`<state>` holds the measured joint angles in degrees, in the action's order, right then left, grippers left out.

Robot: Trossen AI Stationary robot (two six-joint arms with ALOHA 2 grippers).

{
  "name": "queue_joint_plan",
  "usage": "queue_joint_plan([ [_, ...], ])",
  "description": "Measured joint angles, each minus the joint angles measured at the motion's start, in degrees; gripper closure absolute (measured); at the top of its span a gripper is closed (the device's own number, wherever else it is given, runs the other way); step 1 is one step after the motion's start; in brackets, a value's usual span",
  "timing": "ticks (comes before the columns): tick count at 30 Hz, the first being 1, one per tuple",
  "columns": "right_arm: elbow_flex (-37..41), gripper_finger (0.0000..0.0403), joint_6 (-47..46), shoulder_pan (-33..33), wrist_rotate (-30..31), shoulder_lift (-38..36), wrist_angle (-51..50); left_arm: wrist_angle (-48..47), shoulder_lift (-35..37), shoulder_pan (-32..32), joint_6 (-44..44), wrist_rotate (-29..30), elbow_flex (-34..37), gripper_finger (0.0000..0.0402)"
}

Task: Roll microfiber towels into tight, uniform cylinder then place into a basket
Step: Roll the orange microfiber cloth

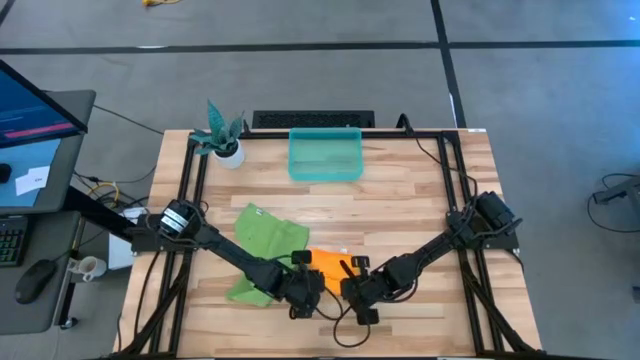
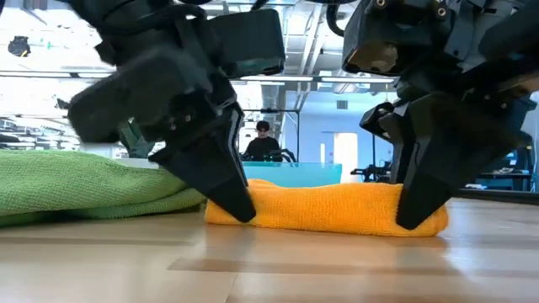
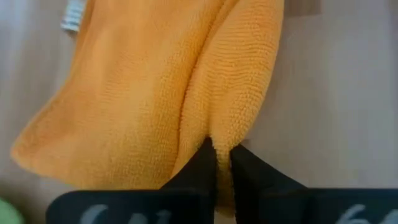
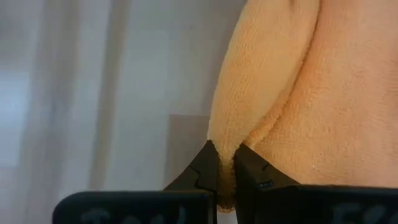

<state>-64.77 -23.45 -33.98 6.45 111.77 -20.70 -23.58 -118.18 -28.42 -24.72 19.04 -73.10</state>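
The orange-yellow towel [image 1: 328,266] lies folded into a thick band on the table near its front edge; it also shows in the low view [image 2: 328,206]. My left gripper [image 1: 306,292] is shut on the towel's left near corner and my right gripper [image 1: 360,296] on its right near corner. The lime green towel [image 1: 262,243] lies crumpled on the table to the left, under my left arm. The teal bin [image 1: 325,155] stands at the far middle of the table. My left gripper pinches a fold at the towel's near edge [image 3: 219,134] between its two fingers, slanting down from the far left. The towel lies on the table. My right gripper pinches a fold at the towel's near edge [image 4: 225,146] between its two fingers, slanting down from the far right. The towel rests on the table.
A small white pot with a teal plant [image 1: 226,140] stands at the far left corner. A black bar [image 1: 312,120] lies behind the bin. Bare wood [image 1: 400,200] lies between the bin and the towels.
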Motion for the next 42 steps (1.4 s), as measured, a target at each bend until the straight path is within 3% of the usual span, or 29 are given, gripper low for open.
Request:
queue_joint_plan([
  [6, -0.1, 0.0365, 0.9, -0.1, -9.3, 0.1, 5.0, 1.3, 4.5, -0.1, -5.3, -16.4, 0.2, 0.0380],
  [12, 0.1, 0.0365, 1.8, 1.2, -22.5, 0.3, 10.7, 3.3, 4.6, 1.4, -18.5, -26.8, 0.1, 0.0390],
  [19, 0.2, 0.0365, -6.0, 5.1, -27.2, 0.3, 8.4, 3.8, 3.8, 2.6, -24.8, -29.9, 0.1, 0.0385],
  [32, 0.2, 0.0365, -24.0, 10.4, -27.4, 0.2, 6.3, 2.5, 3.5, 2.6, -25.6, -30.0, 0.3, 0.0382],
  [42, 0.1, 0.0365, -26.1, 10.7, -26.7, 0.1, 5.1, 2.6, 3.5, 2.5, -21.6, -27.6, 0.3, 0.0377],
])
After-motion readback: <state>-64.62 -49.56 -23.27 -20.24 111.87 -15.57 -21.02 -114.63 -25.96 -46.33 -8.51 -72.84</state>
